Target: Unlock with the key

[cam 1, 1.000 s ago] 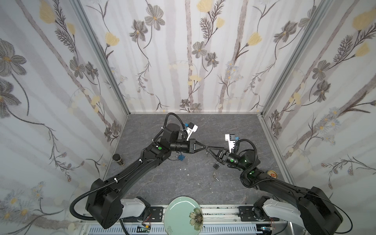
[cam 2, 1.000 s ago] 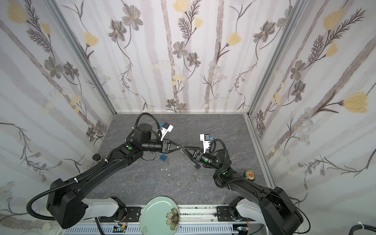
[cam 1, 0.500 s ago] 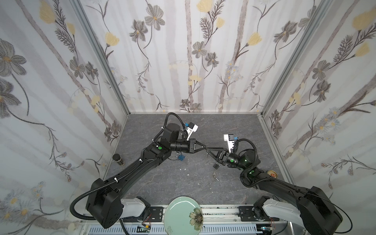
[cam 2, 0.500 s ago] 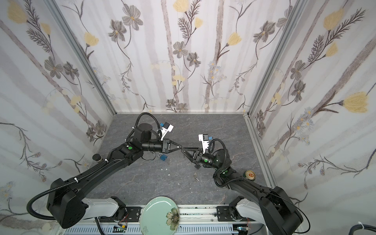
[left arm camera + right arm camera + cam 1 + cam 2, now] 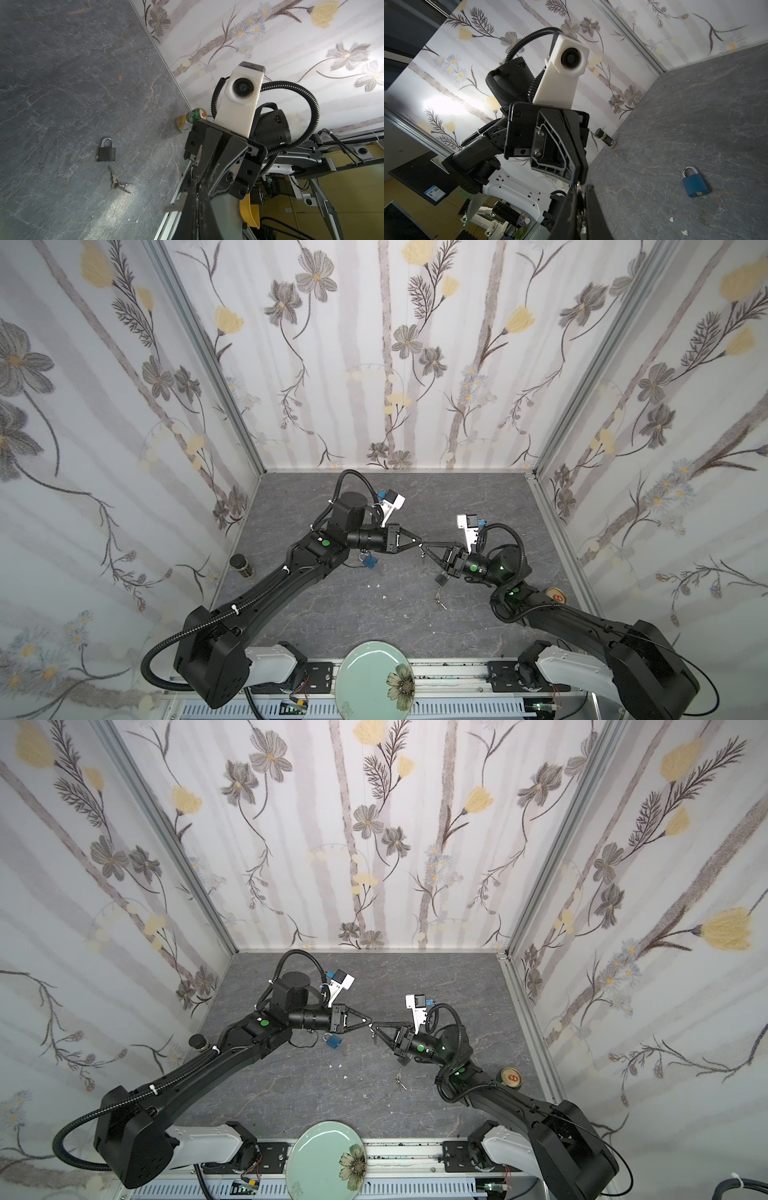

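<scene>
Raised off the surface at mid-table: left gripper [image 5: 419,540], pinched fully shut on what looks like a small key [image 5: 176,204] hanging below the tips. Nose to nose with it: right gripper [image 5: 425,546], tips nearly together on a glint of metal; clamped or not, cannot tell. Reads as a handover or regrip in the air, likely to get the blade pointing free for a keyhole. No lock held by either.

Outward, beneath the right wrist: black padlock [image 5: 441,579] flat on the table [image 5: 415,497], shackle closed, spare bunch of keys [image 5: 439,603] just beside it. Flat under the left wrist: blue padlock [image 5: 371,561], shackle closed too. Matching lock: cannot tell.

Containers. By the right wall: can [image 5: 555,596], upright, top up, contents hidden. By the left wall: small dark jar [image 5: 241,565], capped, contents unreadable. On the front rail: green plate [image 5: 376,680], nothing on it.
</scene>
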{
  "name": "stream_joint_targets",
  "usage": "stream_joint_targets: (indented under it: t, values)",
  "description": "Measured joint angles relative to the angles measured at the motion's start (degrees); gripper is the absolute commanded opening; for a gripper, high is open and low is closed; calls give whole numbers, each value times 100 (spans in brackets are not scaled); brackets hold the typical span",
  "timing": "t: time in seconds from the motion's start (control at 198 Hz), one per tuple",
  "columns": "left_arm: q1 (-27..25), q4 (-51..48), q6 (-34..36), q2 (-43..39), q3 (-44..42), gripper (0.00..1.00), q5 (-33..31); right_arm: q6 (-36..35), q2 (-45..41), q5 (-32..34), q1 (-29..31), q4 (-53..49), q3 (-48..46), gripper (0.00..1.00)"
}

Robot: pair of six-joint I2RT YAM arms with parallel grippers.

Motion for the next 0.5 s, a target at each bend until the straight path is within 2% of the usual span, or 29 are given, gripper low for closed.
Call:
stream_joint_targets:
  t: [0.05,0.106,0.197,0.287,0.504]
  values:
    - [2,9,0,-11,-17,0,-4,2,0,-24,2,22,-4,24]
    - [2,35,-2,-11,-33,0,-4,2,0,-79,7,83,-13,24]
    - [2,138,-37,-15,-79,0,7,4,0,-90,13,136,-22,17]
    - [2,260,-90,-22,-133,0,46,48,17,-90,15,149,-31,15]
    - [7,426,-192,-74,-229,0,42,136,131,-116,35,284,-31,0]
